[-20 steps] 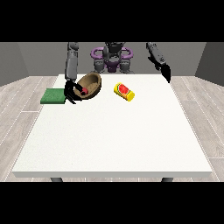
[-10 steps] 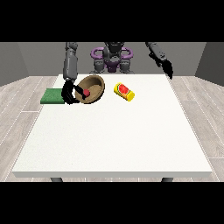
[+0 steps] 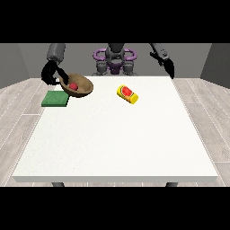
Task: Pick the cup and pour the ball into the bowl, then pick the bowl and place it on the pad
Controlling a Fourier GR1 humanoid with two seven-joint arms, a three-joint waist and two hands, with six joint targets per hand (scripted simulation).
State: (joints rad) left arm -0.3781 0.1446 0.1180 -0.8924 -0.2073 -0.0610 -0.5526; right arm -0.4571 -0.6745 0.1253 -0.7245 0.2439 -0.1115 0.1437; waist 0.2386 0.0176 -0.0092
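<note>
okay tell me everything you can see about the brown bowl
The bowl is brown and looks wooden, round, shallow and wide-mouthed. It is tilted, its opening turned toward the camera, with a small red ball lying inside. It sits near the table's far edge at the view's left, its low side by the green pad. The hand at the view's left is at its rim; whether the bowl touches the pad is unclear.

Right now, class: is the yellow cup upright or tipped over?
Tipped: the yellow cup lies on its side on the table, its red outside picture showing.

Brown bowl (image 3: 79,86) w/ red ball (image 3: 72,86); green pad (image 3: 55,99); yellow-red cup (image 3: 127,94); white table (image 3: 117,139)
</note>
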